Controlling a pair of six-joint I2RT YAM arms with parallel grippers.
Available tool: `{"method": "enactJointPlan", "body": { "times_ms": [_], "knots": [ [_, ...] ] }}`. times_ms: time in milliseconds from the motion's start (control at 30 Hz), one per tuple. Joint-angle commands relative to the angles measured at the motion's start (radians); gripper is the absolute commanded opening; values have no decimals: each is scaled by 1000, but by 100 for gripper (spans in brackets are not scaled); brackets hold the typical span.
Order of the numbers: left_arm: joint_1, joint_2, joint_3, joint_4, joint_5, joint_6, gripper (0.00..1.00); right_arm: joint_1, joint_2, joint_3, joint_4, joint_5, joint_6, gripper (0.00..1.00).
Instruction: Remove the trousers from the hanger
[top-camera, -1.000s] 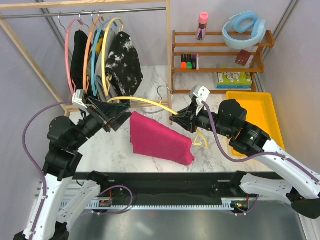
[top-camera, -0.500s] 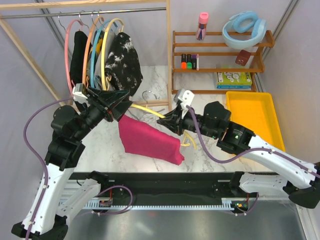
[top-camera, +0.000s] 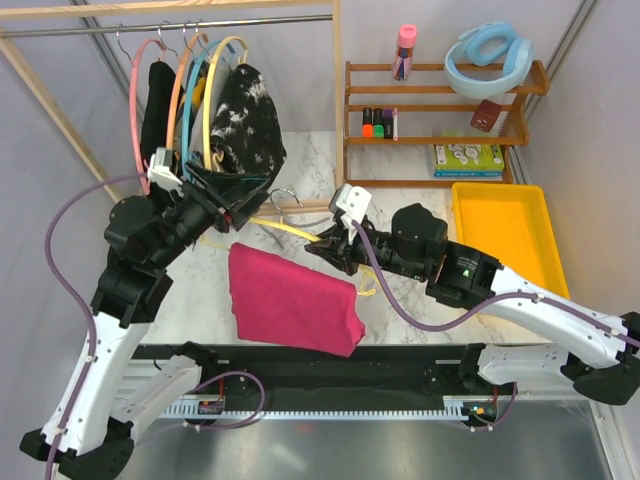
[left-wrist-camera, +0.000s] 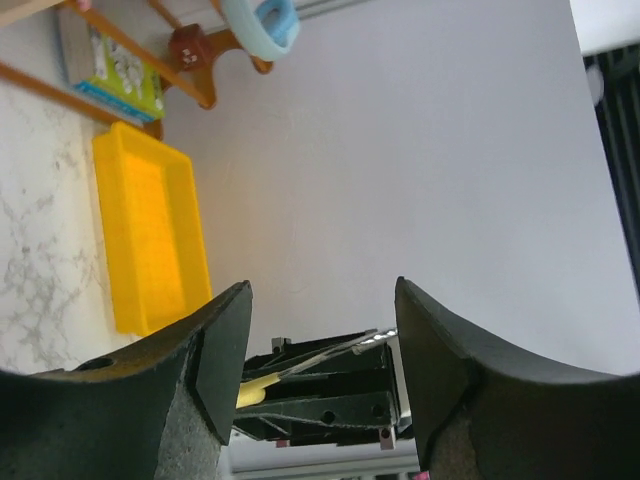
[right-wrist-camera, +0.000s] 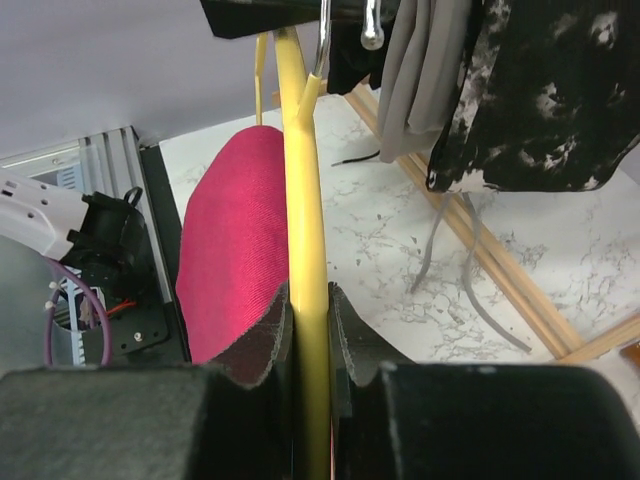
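The magenta trousers (top-camera: 290, 300) hang folded from the pale-yellow hanger (top-camera: 292, 229), which is held in the air between my two arms. My right gripper (top-camera: 320, 246) is shut on the hanger's yellow arm. In the right wrist view the hanger (right-wrist-camera: 303, 150) runs straight up between the closed right gripper (right-wrist-camera: 307, 310), with the trousers (right-wrist-camera: 230, 230) to its left and the metal hook (right-wrist-camera: 372, 30) at the top. My left gripper (top-camera: 240, 195) is at the hanger's left end near the hook. In the left wrist view the left gripper (left-wrist-camera: 322, 290) is open, with nothing between its jaws.
A wooden clothes rack (top-camera: 200, 25) at back left carries pink, orange, blue and yellow hangers, a black garment (top-camera: 158, 110) and a black-and-white mottled garment (top-camera: 248, 120). A wooden shelf (top-camera: 440, 95) stands at the back. A yellow tray (top-camera: 510, 235) lies at right.
My right arm has moved left, carrying the hanger with it, and my left gripper has moved slightly toward the rack. The trousers have shifted left and now hang lower, over the table's near edge.
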Motion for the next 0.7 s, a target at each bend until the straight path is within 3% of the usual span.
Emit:
{"method": "enactJointPlan", "body": {
  "times_ms": [0,133,200,333,533,667],
  "knots": [
    [-6,42,128,155,237,355,67,4,-44,151,75,-11,-25,1],
    [-6,70,168,199,447,545,67,-6,-84,163,-15,9,-5,0],
    [-6,67,185,189,573,709,67,-16,-93,174,-75,-41,9,0],
    [-6,96,270,72,782,938,67,-50,-89,203,-153,-158,77,0],
    [-6,134,261,-37,951,1073,66,-122,-75,259,-224,-344,206,0],
    [-6,139,239,-115,939,1169,65,-160,-56,331,-273,-474,281,0]
  ]
}}
